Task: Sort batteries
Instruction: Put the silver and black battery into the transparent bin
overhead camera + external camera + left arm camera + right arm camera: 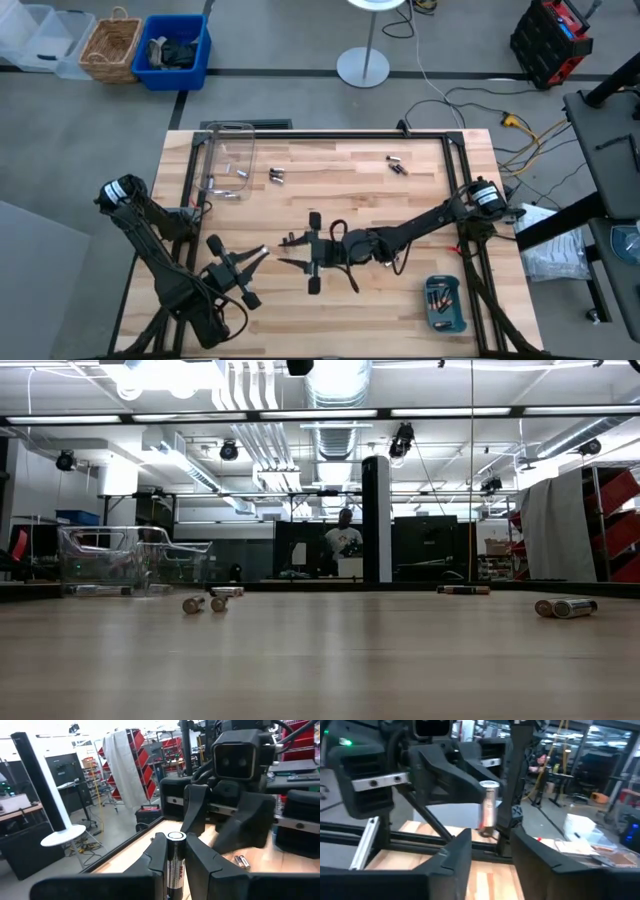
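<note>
In the high view the left gripper (262, 252) sits near the table's (340, 190) 7 o'clock edge, its fingers (159, 854) clamped on one upright battery (175, 865). The right gripper (292, 252) faces it from 3 o'clock, fingers spread with nothing between them. Loose batteries (277, 175) lie toward 11 o'clock beside the clear plastic box (229, 152); others (397, 164) rest toward 1 o'clock. More lie in the teal tray (444, 304) at 5 o'clock.

Grey floor (300, 40), wicker basket (111, 45), blue bin (176, 50)
</note>
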`<move>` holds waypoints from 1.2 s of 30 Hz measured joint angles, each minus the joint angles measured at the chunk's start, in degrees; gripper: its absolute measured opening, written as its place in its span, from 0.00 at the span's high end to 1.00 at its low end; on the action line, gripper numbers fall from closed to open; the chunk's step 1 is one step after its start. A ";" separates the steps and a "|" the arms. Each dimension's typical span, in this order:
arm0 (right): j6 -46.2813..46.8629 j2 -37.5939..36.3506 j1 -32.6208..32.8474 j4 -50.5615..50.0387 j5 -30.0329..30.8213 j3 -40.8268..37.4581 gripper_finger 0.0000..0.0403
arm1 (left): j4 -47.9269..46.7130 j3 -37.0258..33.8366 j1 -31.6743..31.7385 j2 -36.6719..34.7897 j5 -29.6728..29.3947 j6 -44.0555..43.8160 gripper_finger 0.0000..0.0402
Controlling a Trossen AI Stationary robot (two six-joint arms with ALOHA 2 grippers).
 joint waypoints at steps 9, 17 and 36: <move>2.55 -0.02 -1.68 0.61 -2.72 0.00 0.52 | 2.42 0.00 3.91 0.24 0.02 3.43 0.94; 2.55 -0.03 -3.43 -0.35 -2.88 0.02 0.52 | 2.64 3.92 5.56 0.64 0.11 13.02 0.94; 2.43 -0.85 -3.67 -7.51 -1.56 0.02 0.55 | -32.21 7.96 20.31 -11.16 5.25 -2.62 0.94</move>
